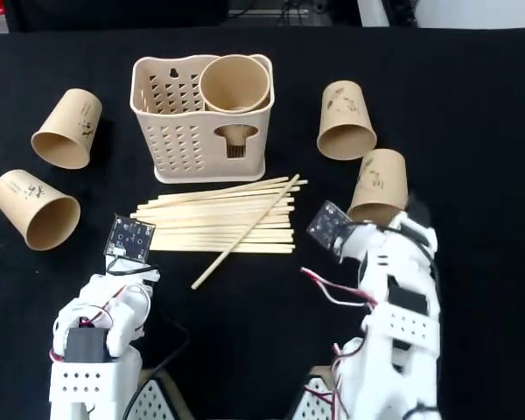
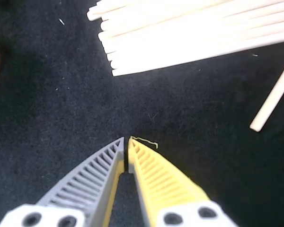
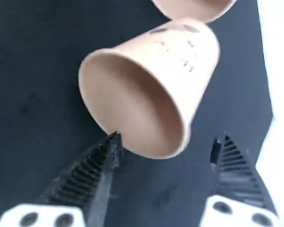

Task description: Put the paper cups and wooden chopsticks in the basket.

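Note:
A beige slotted basket (image 1: 179, 140) stands at the back middle with one paper cup (image 1: 234, 83) upright inside it. A bundle of wooden chopsticks (image 1: 219, 223) lies in front of it, one stick (image 1: 245, 232) slanting across. My left gripper (image 2: 127, 141) is shut, empty, just short of the chopstick ends (image 2: 180, 40). My right gripper (image 3: 165, 144) is open, its fingertips (image 3: 113, 142) at the mouth of a cup lying on its side (image 3: 146, 104), seen also in the high view (image 1: 379, 185). Another cup (image 1: 345, 121) lies behind it.
Two more paper cups (image 1: 68, 129) (image 1: 35, 208) lie on their sides at the left of the black table. The right arm's body (image 1: 398, 306) and red wires occupy the near right; the left arm (image 1: 101, 337) sits near left.

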Motion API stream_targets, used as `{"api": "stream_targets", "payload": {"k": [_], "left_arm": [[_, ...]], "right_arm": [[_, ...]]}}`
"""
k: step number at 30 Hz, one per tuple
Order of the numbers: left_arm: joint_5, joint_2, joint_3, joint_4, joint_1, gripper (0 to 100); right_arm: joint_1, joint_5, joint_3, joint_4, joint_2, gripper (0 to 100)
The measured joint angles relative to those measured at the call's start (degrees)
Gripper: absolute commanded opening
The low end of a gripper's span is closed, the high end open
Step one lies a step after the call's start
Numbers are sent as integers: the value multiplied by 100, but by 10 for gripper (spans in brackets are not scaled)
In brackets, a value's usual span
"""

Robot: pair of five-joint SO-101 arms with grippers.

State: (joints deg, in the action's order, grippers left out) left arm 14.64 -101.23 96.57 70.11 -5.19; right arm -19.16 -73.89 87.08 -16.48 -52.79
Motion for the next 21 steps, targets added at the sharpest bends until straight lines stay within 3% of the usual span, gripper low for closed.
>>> {"api": "stream_targets", "payload": {"k": [4, 11, 13, 21], "left_arm": [[0, 0, 0, 0, 0, 30], [0, 0, 0, 0, 0, 30], [0, 0, 0, 0, 0, 30], [0, 0, 0, 0, 0, 30]], "right_arm": [[-79, 114, -369, 756, 1134, 289], [-79, 888, -1187, 1864, 3086, 52], [-88, 1178, -1222, 2048, 3226, 8], [-229, 2347, -1196, 2110, 2488, 11]]}}
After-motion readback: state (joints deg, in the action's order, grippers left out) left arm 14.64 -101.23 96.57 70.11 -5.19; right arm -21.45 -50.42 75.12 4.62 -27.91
